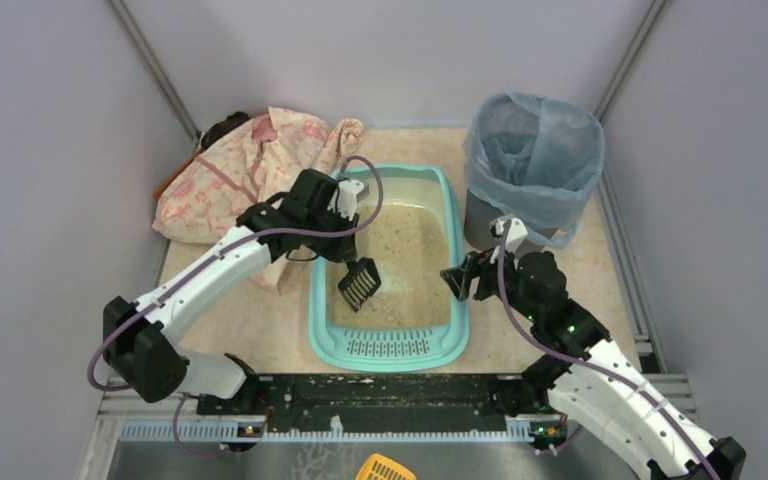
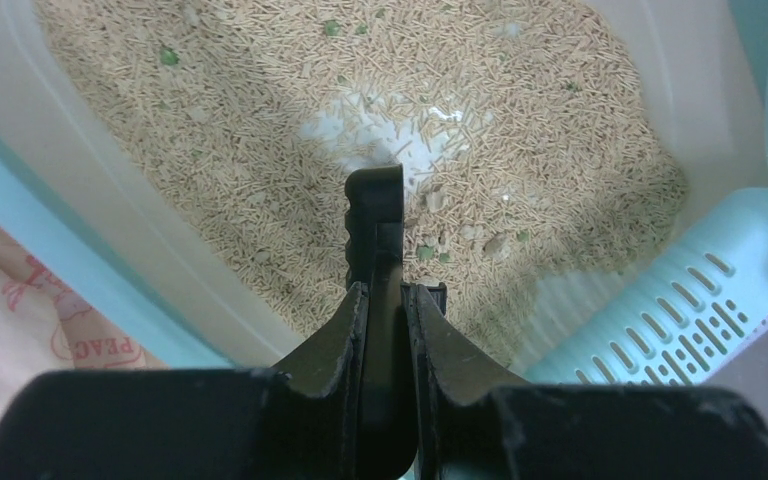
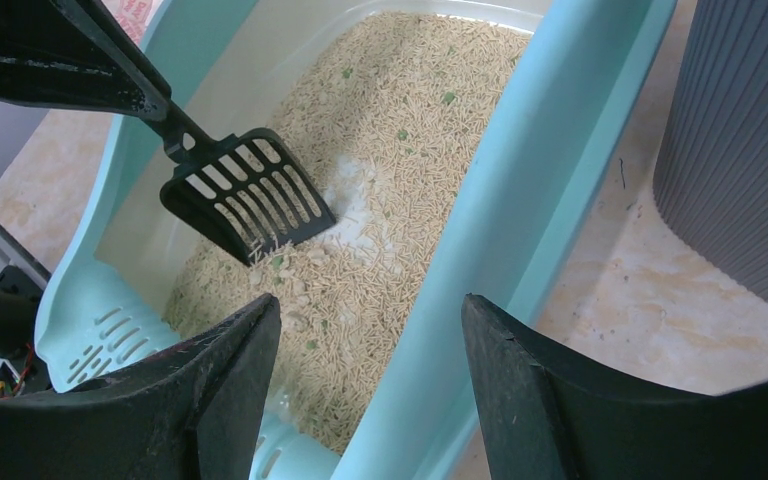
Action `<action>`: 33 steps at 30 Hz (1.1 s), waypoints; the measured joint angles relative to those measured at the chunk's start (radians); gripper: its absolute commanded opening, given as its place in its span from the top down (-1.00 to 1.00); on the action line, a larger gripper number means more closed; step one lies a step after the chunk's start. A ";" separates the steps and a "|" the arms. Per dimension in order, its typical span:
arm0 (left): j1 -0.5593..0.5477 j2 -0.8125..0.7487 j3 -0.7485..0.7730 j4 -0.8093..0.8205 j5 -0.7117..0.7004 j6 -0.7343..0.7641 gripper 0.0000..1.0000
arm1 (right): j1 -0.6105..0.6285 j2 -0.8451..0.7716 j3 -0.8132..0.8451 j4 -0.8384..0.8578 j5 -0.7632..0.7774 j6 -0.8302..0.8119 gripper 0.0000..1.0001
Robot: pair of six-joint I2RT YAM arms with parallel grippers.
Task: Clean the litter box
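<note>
One turquoise litter box (image 1: 317, 310) lies at the middle of the tabletop (image 1: 260, 330), its slotted grille (image 1: 390, 347) toward the arm bases. Beige litter (image 3: 400, 120) flecked with green is spread across it, and a bare pale patch (image 3: 355, 205) is exposed near the centre. A black slotted scoop (image 3: 248, 192) is held tilted over the litter, its front edge beside a few pale clumps (image 3: 295, 272); its handle is clenched in the left pincer (image 2: 385, 300). The right pincer (image 3: 370, 330) is spread wide, grasping nothing, just outside the box's right rim. A grey bin (image 1: 533, 150) lined with a blue bag stands beyond that rim. Scooping is judged to be the step in hand: the blade is best slid low under the clumps, lifted level, and shaken gently so that loose grains are sifted back before anything is carried to the bin.
</note>
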 measured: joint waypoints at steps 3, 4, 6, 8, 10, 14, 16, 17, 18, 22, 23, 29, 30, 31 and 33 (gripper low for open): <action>0.000 0.013 0.003 -0.008 0.024 0.008 1.00 | 0.000 0.000 0.000 0.000 0.000 0.000 -0.35; 0.000 0.014 0.003 -0.010 0.037 0.009 1.00 | 0.000 0.000 0.000 0.001 0.000 0.000 -0.35; 0.001 0.018 0.002 -0.010 0.069 0.008 1.00 | 0.000 0.000 0.000 0.001 0.000 0.000 -0.35; 0.001 0.027 -0.006 -0.004 0.109 0.004 1.00 | 0.000 0.000 0.000 0.001 0.000 0.000 -0.35; 0.001 0.033 -0.017 0.010 0.150 -0.007 1.00 | 0.000 0.000 0.000 0.001 0.001 0.000 -0.35; 0.001 0.044 -0.046 0.036 0.233 -0.027 1.00 | 0.000 -0.001 0.000 0.001 0.004 0.000 -0.35; 0.001 0.053 -0.058 0.050 0.270 -0.039 1.00 | 0.000 -0.004 0.000 0.001 0.006 0.000 -0.35; 0.001 0.058 -0.066 0.059 0.288 -0.045 1.00 | 0.000 -0.008 0.000 0.000 0.007 0.000 -0.35; 0.001 0.062 -0.077 0.072 0.309 -0.051 1.00 | 0.000 -0.011 0.000 0.000 0.008 0.001 -0.35; 0.001 0.066 -0.142 0.132 0.392 -0.084 1.00 | 0.000 -0.016 0.000 -0.001 0.008 0.001 -0.35; 0.001 0.068 -0.156 0.146 0.411 -0.093 1.00 | 0.000 -0.018 0.000 -0.001 0.008 0.001 -0.35; 0.003 0.128 -0.203 0.242 0.518 -0.124 1.00 | 0.000 -0.018 0.000 -0.001 0.008 0.002 -0.35; 0.006 0.137 -0.204 0.259 0.534 -0.129 1.00 | 0.000 -0.018 0.000 -0.001 0.008 0.002 -0.35; 0.006 0.145 -0.206 0.271 0.548 -0.132 1.00 | 0.000 -0.018 0.000 -0.001 0.008 0.002 -0.35; 0.007 0.164 -0.208 0.303 0.575 -0.141 1.00 | 0.000 -0.014 0.000 -0.001 0.008 0.002 -0.35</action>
